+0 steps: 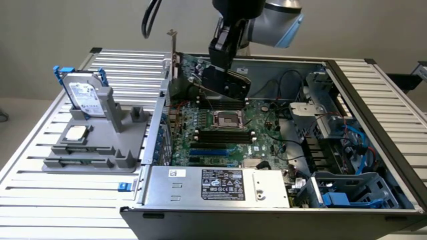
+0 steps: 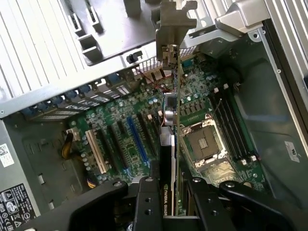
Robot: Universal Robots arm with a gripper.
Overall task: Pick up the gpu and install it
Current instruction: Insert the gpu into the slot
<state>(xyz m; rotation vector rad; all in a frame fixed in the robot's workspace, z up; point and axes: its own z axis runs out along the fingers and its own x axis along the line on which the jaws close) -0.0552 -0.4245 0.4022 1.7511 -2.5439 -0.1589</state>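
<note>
Gripper (image 2: 171, 202) pinches the gpu (image 2: 166, 144), hanging edge-on above the motherboard (image 2: 120, 130); pickup looks done, card not yet seated in a slot.

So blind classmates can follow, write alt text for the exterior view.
The robot's hand holds the gpu above the motherboard of an open computer case. On the exterior view's left, a grey stand carries a hard drive.

Soft, even room light; the slatted table (image 1: 40, 200) glares pale, and the computer case (image 1: 390, 150) holds gentle shadow inside.
</note>
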